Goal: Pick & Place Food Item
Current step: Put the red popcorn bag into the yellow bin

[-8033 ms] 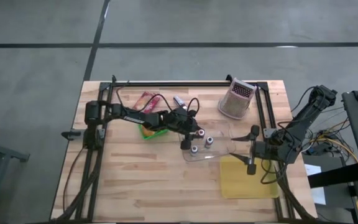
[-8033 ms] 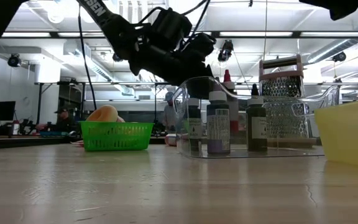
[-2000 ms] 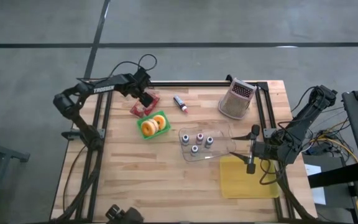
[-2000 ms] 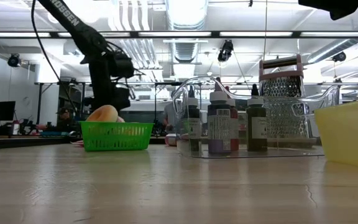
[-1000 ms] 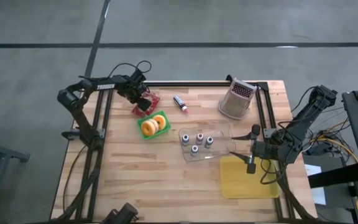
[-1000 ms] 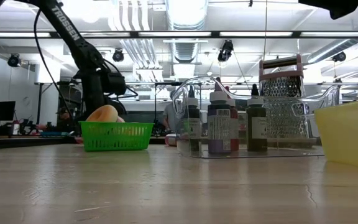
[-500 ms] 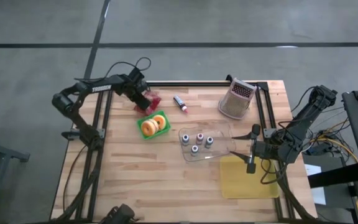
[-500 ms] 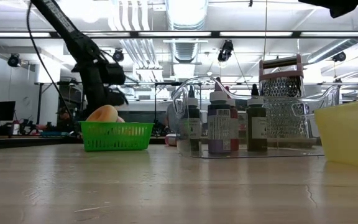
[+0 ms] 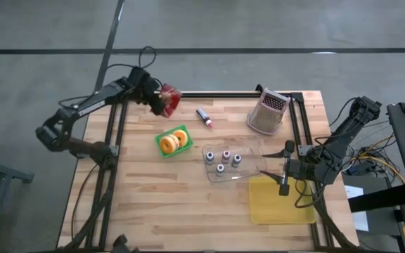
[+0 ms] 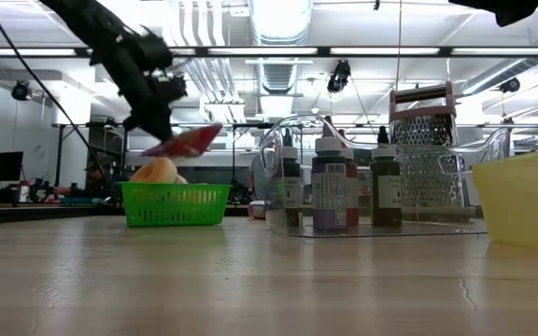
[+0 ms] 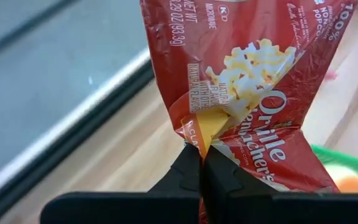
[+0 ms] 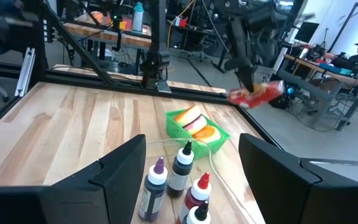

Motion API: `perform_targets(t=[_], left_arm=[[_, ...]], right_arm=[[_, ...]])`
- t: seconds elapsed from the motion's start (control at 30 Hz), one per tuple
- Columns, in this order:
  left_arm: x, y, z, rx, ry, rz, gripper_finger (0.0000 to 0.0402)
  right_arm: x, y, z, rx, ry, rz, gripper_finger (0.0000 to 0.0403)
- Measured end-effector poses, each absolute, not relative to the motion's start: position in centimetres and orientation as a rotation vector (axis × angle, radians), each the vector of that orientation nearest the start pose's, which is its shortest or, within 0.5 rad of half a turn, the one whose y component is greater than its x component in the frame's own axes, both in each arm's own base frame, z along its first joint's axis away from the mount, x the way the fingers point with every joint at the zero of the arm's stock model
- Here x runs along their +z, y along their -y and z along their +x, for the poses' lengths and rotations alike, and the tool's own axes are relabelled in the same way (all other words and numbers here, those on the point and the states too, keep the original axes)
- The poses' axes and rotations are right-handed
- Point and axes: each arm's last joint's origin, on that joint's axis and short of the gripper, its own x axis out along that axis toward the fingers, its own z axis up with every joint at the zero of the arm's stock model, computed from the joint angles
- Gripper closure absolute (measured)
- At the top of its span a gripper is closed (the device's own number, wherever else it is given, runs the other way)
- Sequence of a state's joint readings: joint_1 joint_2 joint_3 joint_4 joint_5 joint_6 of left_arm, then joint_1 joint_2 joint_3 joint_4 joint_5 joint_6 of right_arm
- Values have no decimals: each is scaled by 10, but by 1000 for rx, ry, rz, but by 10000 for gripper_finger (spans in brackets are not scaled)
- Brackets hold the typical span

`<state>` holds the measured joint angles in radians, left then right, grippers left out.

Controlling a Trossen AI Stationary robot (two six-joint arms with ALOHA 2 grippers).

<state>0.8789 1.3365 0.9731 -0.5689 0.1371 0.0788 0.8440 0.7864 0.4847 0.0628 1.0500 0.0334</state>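
The right gripper [image 9: 285, 171] waited at the near right of the table [image 9: 188, 211], just over the edge of a yellow tub [image 9: 281, 200], its jaws spread wide with nothing between them. Beside the tub stood a clear tray [image 9: 227, 165] holding four small dropper bottles [image 9: 220, 168]. Past the tray, toward the left, a green basket [image 9: 174, 141] sat on the wood with three round pastries [image 9: 168, 145] in it. Behind the tray on the right, a metal grater [image 9: 267, 112] stood upright near the far rail, and a small tube [image 9: 203, 116] lay on the table between the grater and the basket.

Farthest off, at the far left corner, the left gripper [image 9: 153, 100] hung in the air above the table's edge, jaws squeezed tight on a red popcorn bag [image 9: 167, 98]. In the left wrist view the fingertips [image 11: 188, 169] pinched a crumpled fold of the bag [image 11: 253, 81], the rest hanging loose to either side. From table height the bag [image 10: 183, 141] was clear of the surface, slanted, higher than the basket [image 10: 175, 204] and just above its rim.
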Motion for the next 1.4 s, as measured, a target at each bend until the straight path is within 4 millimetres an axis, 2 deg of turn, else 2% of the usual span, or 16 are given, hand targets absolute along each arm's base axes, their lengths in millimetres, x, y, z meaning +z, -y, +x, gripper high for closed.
perform_targets(t=[0.13,0.3,0.57,0.83,0.93,1.07,1.4], left_arm=[[272,-188,176,606,-782,-337,401],[279,-160,196,473,-753,-264,401],[275,-98,247,256,-740,-119,401],[251,-44,292,77,-746,-38,401],[243,-29,308,26,-747,-15,401],[242,-12,326,-31,-730,20,401],[260,23,355,-139,-661,103,401]], right_arm=[[255,-107,129,-208,-137,-163,152],[255,-105,130,-220,-139,-165,152],[256,-95,134,-307,-138,-190,152],[263,-77,140,-533,-110,-188,152],[264,-68,144,-618,-111,-183,152],[265,-57,149,-704,-113,-173,152],[265,-43,154,-800,-124,-181,152]])
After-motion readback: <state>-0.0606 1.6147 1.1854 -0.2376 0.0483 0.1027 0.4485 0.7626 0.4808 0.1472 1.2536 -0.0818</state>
